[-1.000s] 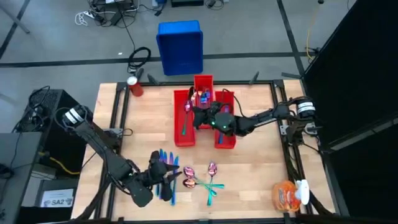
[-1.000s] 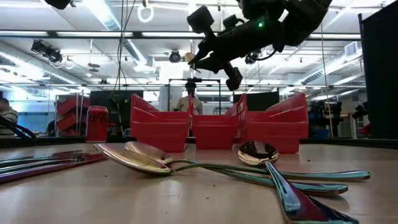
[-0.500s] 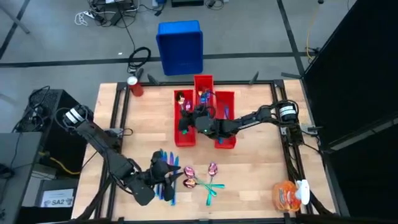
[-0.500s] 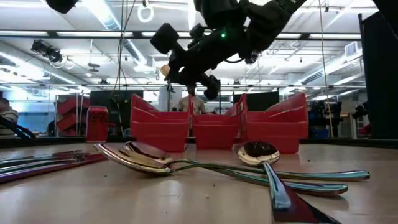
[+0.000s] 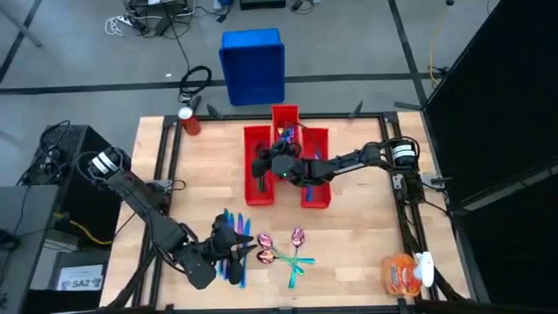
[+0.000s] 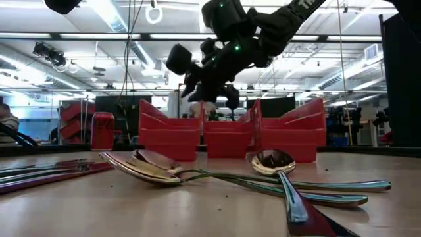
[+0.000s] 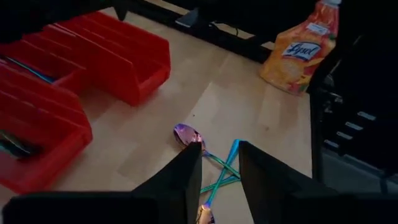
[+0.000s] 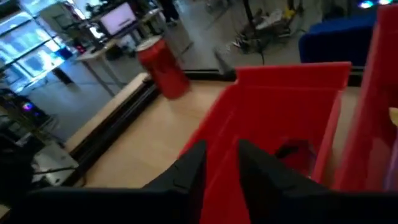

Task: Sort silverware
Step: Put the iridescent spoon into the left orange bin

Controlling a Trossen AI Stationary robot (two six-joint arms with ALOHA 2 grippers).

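Right now the right gripper (image 5: 264,164) hangs over the leftmost of three red bins (image 5: 258,192) at the far middle of the tabletop (image 5: 357,227), its arm reaching in from the right edge. Its wrist view looks past two dark fingers (image 8: 186,171) with a clear gap between them and nothing visible in that gap, so the gripper reads as open and empty. The bin below already holds a dark, indistinct piece (image 8: 292,151). The left gripper (image 5: 228,242) sits low at the near left, its fingers (image 7: 186,177) parted and bare, right at the blue knives (image 5: 232,255) lying with their long axes running near to far. Just right of it lie the loose spoons (image 5: 266,249) and a teal-handled piece (image 5: 301,264), crossed over one another; in the low view a handle end comes nearest the camera, with the bowls farther back. The unsorted silverware thus lies well toward the near edge from the right gripper, and the left arm is much the nearer. An orange bottle (image 5: 401,273) stands at the near right corner, a red can (image 5: 189,120) at the far left.
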